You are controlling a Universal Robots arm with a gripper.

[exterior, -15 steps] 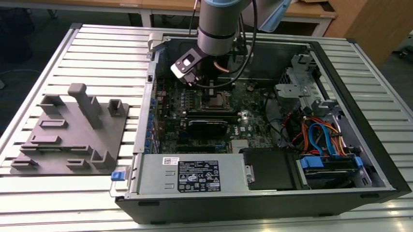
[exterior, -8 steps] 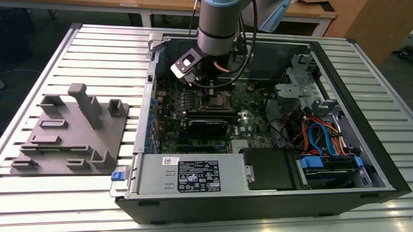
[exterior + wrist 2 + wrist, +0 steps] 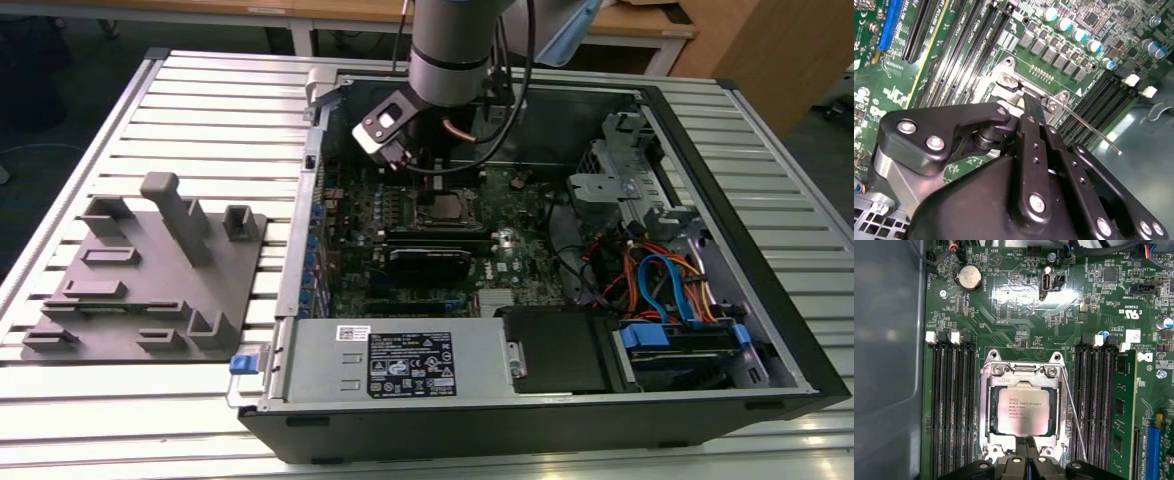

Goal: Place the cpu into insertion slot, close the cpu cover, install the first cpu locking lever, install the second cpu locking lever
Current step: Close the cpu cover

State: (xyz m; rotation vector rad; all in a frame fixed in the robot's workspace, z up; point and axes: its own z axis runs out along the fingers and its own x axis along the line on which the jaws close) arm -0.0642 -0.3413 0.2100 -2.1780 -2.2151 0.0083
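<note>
Found cpu (image 3: 1023, 410) seated flat in insertion slot (image 3: 995, 415), with cpu cover (image 3: 987, 405) down around it. Noted claw (image 3: 1026, 446) pinched closed, holding nothing, tips at cover's edge.

Risks, judged:
- slipping off edge onto chip face
- cover springing up, given wire locking lever (image 3: 1066, 415) unlatched beside socket

Counted: one cpu, one cover, one loose lever, two memory-slot banks (image 3: 951, 405), one coin cell (image 3: 970, 277).

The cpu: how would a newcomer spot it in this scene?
Inside the open computer case, find the green motherboard. Between its banks of long black memory slots, the cpu is the lone pale silver square, framed by metal.
</note>
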